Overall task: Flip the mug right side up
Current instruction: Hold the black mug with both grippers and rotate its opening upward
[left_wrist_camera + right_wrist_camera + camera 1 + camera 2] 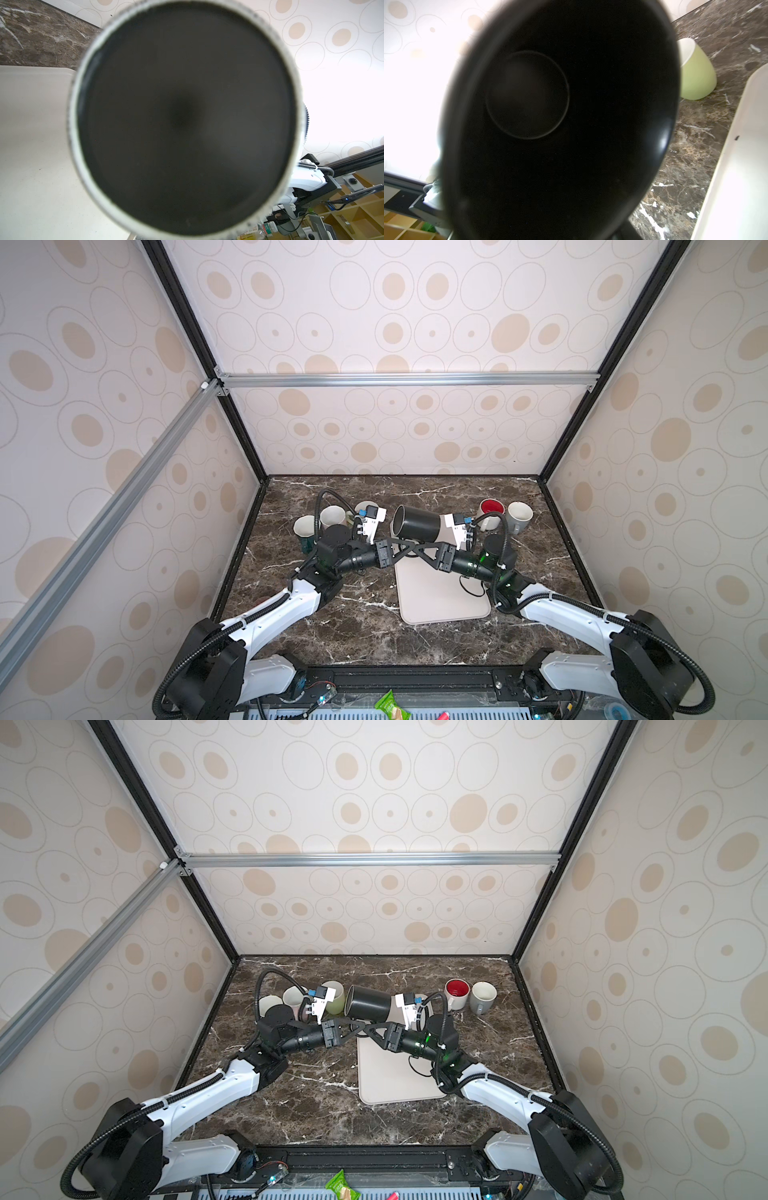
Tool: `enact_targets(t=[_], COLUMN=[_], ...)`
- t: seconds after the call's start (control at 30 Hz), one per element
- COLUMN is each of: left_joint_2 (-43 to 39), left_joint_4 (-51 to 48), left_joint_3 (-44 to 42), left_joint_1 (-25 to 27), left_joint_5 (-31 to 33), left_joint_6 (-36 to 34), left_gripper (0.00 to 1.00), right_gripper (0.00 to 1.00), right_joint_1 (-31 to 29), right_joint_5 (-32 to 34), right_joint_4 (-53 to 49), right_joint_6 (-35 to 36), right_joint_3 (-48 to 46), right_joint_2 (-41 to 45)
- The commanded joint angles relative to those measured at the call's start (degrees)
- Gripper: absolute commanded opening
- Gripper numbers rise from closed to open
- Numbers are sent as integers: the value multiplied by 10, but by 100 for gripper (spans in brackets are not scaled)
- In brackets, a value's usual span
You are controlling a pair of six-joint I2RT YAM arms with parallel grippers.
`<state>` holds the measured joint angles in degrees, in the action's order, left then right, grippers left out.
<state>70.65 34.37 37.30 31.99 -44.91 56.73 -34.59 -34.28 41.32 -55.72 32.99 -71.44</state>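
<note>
The marble tabletop point(365, 635) and the beige mat point(440, 597) lie below both pincers. The black mug point(417, 524) hangs on its side just above their meeting tips. The left pincer point(398, 550) is clamped on the mug's handle. Whether the right pincer point(411, 547) grips it, I cannot tell.

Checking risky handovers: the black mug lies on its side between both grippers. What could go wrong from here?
1. Both grippers' fingers meet at one spot under the black mug, and the contact is hidden. If the left gripper releases before the right gripper holds firmly, the mug could drop onto the mat.
2. Swinging it upright could knock the green mug close by.
</note>
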Motion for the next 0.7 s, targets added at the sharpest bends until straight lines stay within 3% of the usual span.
enact_targets(t=[0.0, 0.1, 0.37, 0.67], left_joint_2=[3, 8, 25, 29], left_joint_4=[106, 114, 126, 113], left_joint_3=[0, -6, -5, -12], left_joint_1=[-4, -4, -4, -4], left_joint_5=[-32, -37, -60, -54], left_joint_6=[29, 32, 38, 27], left_gripper=[0, 0, 0, 0], right_gripper=[41, 33, 31, 7], right_joint_1=[5, 4, 5, 6], right_joint_5=[-16, -20, -47, -59], right_joint_4=[80, 98, 145, 157], right_joint_6=[-21, -29, -49, -52], right_joint_3=[12, 13, 26, 30], right_joint_2=[-9, -18, -43, -39])
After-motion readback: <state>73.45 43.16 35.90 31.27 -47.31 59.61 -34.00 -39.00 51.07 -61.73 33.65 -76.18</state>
